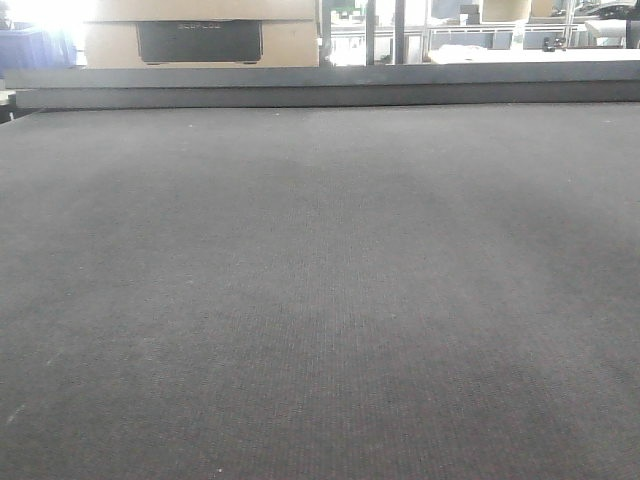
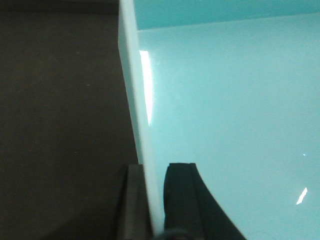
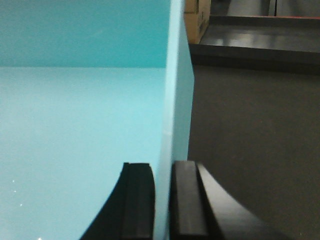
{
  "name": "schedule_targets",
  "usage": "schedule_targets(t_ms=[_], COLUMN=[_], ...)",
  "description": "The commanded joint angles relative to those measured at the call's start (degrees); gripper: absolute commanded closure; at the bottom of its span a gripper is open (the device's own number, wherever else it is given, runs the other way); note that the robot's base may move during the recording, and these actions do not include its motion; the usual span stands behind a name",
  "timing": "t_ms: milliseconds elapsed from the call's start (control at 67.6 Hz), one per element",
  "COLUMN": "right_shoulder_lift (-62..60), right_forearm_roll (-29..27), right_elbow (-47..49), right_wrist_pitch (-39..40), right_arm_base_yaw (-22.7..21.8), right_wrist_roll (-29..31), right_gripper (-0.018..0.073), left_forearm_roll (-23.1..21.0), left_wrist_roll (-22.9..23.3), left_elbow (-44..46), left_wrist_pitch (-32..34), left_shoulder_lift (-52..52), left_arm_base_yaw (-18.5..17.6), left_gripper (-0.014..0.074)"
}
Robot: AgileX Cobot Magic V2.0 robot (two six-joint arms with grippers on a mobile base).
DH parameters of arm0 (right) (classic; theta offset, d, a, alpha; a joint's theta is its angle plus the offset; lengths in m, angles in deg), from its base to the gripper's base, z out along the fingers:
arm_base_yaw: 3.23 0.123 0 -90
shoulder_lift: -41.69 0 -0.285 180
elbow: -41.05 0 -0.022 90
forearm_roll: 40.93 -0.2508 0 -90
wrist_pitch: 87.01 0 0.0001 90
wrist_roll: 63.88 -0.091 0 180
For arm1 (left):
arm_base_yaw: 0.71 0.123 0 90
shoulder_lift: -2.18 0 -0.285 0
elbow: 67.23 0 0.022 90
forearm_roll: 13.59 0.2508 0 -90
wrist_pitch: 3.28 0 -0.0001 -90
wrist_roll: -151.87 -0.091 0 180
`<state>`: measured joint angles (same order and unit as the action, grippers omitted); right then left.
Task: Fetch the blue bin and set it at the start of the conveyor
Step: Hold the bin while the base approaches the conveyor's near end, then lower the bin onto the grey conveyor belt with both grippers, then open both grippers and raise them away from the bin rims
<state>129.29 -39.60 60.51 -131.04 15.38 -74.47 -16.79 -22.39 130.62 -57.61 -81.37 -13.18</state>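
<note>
Dark, finely textured belting filled the front view from edge to edge, and I took it for the conveyor start; a grey rail closed its far side, with a tan cabinet and a bright room behind. No bin showed in that view, so I judged that the tub sat below or behind that camera, close to my body. The blue bin was between my arms. My left gripper had one finger inside the pale turquoise wall and one outside, pinched onto the wall with no gap that I could see. My right gripper clamped the opposite wall in the same way. I held it by two facing walls so the tub would stay level and not swing, since its smooth, plain sides gave a single pinch little to bite on. Beyond each wall the wrist cameras showed dark belt, and past it on the right a cardboard box and a thin red strip. So the bin was over the belt, though I could not tell whether its base was touching it. I judged the carry nearly done, with the release yet to come.
</note>
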Motion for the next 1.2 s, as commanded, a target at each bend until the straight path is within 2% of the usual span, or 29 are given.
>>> schedule_targets(t_ms=[0,89,207,429,606,784,873,932,1006,1124,1154,1183], right_shoulder_lift=[-0.9,0.1,1.6,6.2,10.6,15.6,17.5,18.1,18.4,18.3,18.3,18.2], right_forearm_roll=[-1.0,-1.0,-1.3,-1.3,-1.3,-1.3,-1.3,-1.3,-1.3,-1.0,-0.9,-0.7], right_elbow=[0.4,-0.7,-5.0,-13.6,-16.7,-17.0,-17.0,-17.0,-17.0,-16.9,-16.7,-16.4], right_wrist_pitch=[-4.0,-10.7,-11.2,-5.7,-1.9,-1.0,-0.9,-1.1,-1.6,-1.7,-2.0,-2.0], right_arm_base_yaw=[-0.2,-0.2,-0.2,-0.2,-0.2,-0.2,-0.2,-0.2,-0.2,-0.2,-0.2,-0.2], right_wrist_roll=[0.1,0.1,0.1,0.1,0.1,0.1,0.1,0.1,0.1,0.1,0.1,0.1], right_gripper=[0.0712,0.0712,0.0712,0.0712,0.0712,0.0705,0.062,0.0506,0.0316,0.0024,-0.002,-0.0015], left_forearm_roll=[0.0,0.0,0.0,0.0,0.1,1.1,1.8,2.1,2.4,2.5,2.5,2.5], left_wrist_roll=[-0.6,-0.6,-0.6,-0.6,-1.0,-1.0,-1.0,-1.0,-1.1,-1.1,-1.1,-1.1], left_elbow=[0.5,0.1,-2.2,-13.9,-20.5,-22.3,-22.3,-22.3,-22.3,-22.3,-22.3,-22.3], left_wrist_pitch=[-0.6,-4.3,-5.3,4.2,11.7,13.8,13.3,12.9,12.2,12.2,12.2,12.0], left_shoulder_lift=[0.5,-0.4,-2.3,-6.3,-9.7,-13.5,-14.9,-15.4,-15.6,-15.5,-15.4,-15.3], left_arm_base_yaw=[0.0,0.0,0.0,0.0,0.0,0.0,0.0,0.0,0.0,0.0,0.0,0.0], left_gripper=[0.0708,0.0708,0.0708,0.0708,0.0708,0.0708,0.0692,0.0636,0.051,0.0185,0.009,-0.0004])
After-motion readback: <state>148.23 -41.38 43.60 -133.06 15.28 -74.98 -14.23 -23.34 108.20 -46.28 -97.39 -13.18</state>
